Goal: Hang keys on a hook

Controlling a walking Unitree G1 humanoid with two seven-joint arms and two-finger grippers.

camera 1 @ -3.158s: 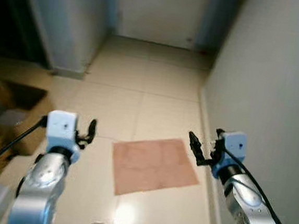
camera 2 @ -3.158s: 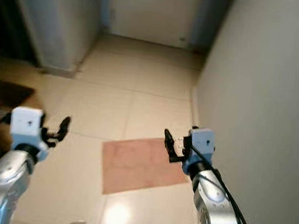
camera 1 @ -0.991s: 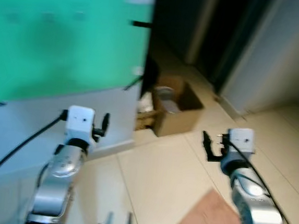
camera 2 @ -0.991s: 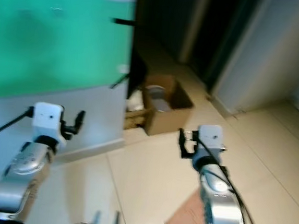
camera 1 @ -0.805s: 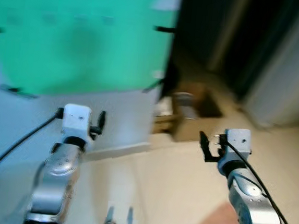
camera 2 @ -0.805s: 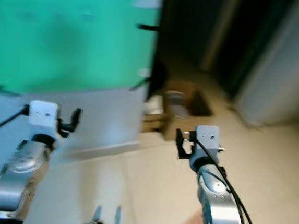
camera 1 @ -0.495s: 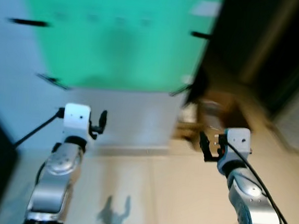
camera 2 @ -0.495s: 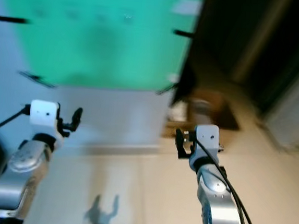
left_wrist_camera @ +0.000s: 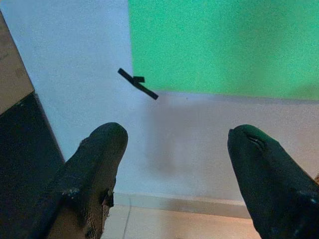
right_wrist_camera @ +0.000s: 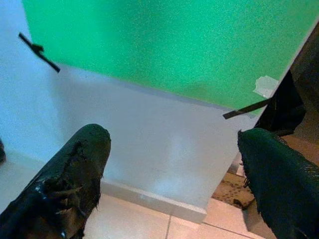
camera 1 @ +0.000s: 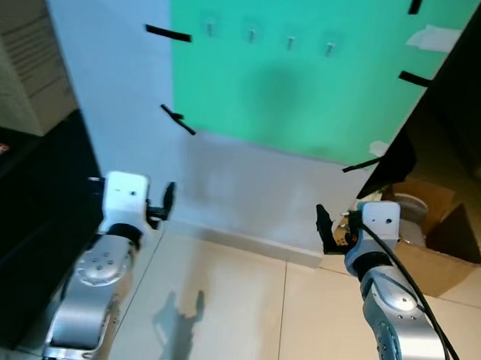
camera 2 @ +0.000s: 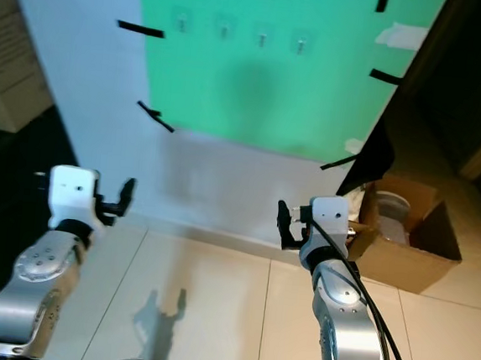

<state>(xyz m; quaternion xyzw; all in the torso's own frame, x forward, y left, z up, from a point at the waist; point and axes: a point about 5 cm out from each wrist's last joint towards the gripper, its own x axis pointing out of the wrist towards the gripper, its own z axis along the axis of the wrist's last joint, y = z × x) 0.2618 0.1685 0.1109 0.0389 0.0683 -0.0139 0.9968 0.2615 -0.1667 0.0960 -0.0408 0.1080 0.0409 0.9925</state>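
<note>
Facing green sheet (camera 1: 300,76); four hooks (camera 1: 270,39) high on it | my left gripper (left_wrist_camera: 172,164) and right gripper (right_wrist_camera: 172,174) spread, empty | keys unseen; risk: nothing to hang, hooks beyond reach

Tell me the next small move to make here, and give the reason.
Probably keep turning left and look for the keys. The four hooks sit high on the green sheet, well above both grippers. The left gripper and right gripper are open and hold nothing, so there is nothing to hang yet.
</note>
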